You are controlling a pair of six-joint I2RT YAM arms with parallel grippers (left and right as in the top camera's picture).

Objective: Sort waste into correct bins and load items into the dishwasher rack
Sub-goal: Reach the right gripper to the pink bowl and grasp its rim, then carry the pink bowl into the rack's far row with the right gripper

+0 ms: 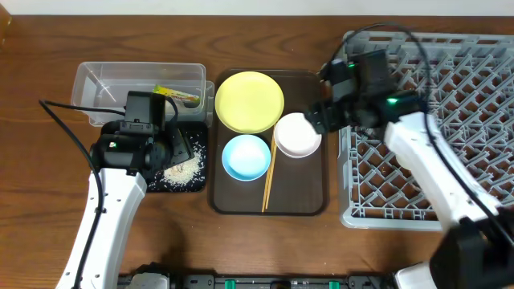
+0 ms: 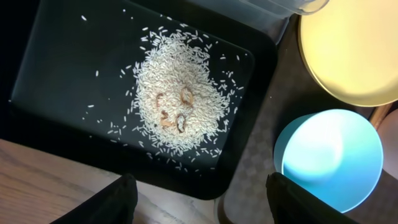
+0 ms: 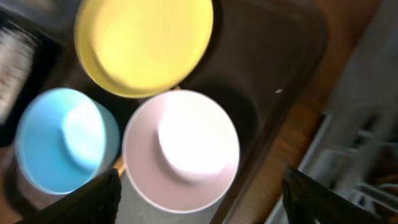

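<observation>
Gap between right claw point(image 3: 200, 200) tips looks wider than white bowl point(image 3: 180, 149).

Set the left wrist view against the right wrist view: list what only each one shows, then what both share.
Only the left wrist view clearly shows the black tray with the rice grains heaped on it, a few brownish bits in the heap. Only the right wrist view shows the whole white bowl and, blurred at its right edge, the dishwasher rack. Both show the yellow plate, the blue bowl and at least the edge of the white bowl, side by side on the brown serving tray.
</observation>
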